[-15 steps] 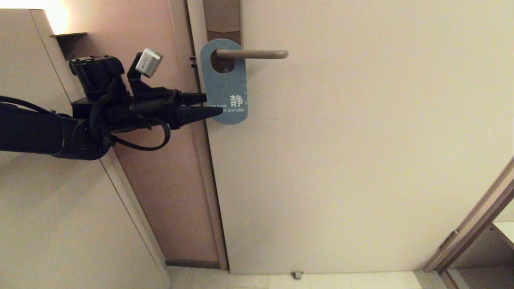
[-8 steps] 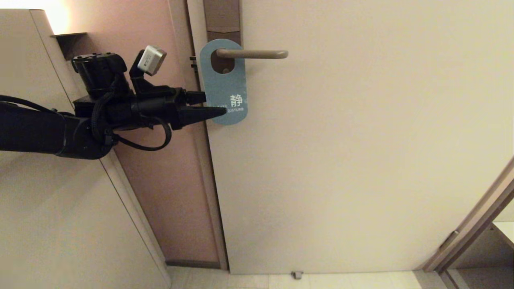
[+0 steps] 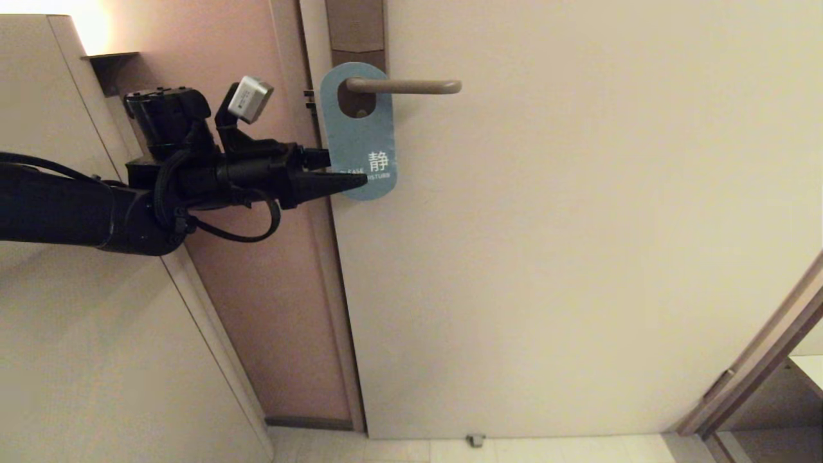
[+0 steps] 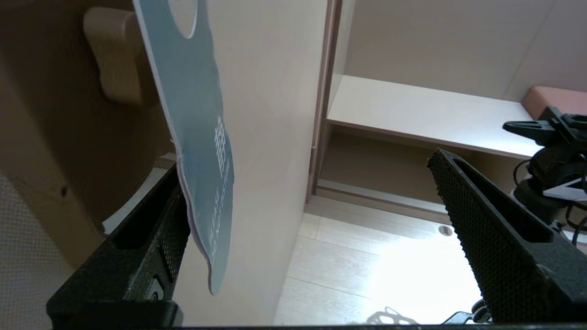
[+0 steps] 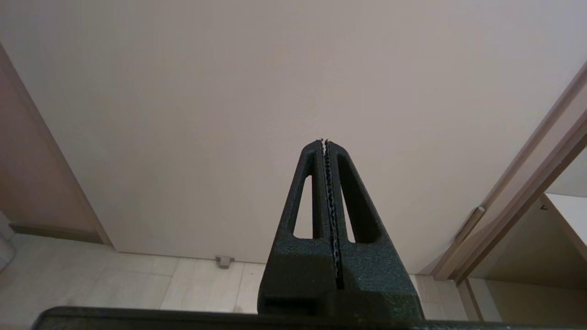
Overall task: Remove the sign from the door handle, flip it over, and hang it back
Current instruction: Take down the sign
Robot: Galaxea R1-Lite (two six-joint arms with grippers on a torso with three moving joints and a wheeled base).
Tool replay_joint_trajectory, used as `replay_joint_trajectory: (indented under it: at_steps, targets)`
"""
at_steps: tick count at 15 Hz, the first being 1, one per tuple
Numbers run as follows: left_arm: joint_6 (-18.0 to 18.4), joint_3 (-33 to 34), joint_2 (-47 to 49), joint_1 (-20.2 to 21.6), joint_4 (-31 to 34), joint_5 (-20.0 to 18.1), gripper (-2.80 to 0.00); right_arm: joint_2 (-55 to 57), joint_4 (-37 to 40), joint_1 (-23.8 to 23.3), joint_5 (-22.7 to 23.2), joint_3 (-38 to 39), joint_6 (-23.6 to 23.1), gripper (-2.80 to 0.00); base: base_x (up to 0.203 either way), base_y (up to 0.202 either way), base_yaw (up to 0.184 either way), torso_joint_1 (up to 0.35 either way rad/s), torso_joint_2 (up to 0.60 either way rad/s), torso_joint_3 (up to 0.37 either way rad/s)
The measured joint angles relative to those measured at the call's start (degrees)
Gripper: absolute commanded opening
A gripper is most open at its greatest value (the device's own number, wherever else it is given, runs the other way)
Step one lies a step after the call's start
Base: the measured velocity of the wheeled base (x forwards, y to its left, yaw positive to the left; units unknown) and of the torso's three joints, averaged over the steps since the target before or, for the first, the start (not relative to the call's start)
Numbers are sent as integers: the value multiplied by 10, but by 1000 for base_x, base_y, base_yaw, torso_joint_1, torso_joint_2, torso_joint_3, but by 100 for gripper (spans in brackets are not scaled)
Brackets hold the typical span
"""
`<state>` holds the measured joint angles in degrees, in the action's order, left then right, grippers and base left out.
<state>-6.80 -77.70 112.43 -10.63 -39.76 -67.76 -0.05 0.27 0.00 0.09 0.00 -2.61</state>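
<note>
Step in hand: pre-grasp, sign not yet off the handle. Flat teal-blue oblong hanger card sign with rounded ends hangs by its oval hole on the matte taupe lever door handle, upper centre of the head frame, flat against the pale door. White character and "DO NOT DISTURB" lettering face out on its lower half; edge looks slightly wavy in the left wrist view, so thin and flexible, I'd guess. Left tool comes in from the left of frame, spread wide, straddling the card's lower edge: one finger sits behind the card, touching or just beside it, the other well apart in front. Next move, as I read it: close on the lower end, then slide the card along the lever toward its free end at right to clear it. Right tool pressed together, holding nothing, parked facing the door lower down.
</note>
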Motion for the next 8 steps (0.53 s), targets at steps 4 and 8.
replay_joint_trajectory:
  at_steps: [4, 8]
  targets:
    - [-14, -9, -1, 0, -1, -2, 0, 0, 0, 0, 0, 0, 0, -280, 0, 0, 0, 0, 0, 0]
    - [-34, -25, -2, -6, -1, -2, 0, 0, 0, 0, 0, 0, 0, -280, 0, 0, 0, 0, 0, 0]
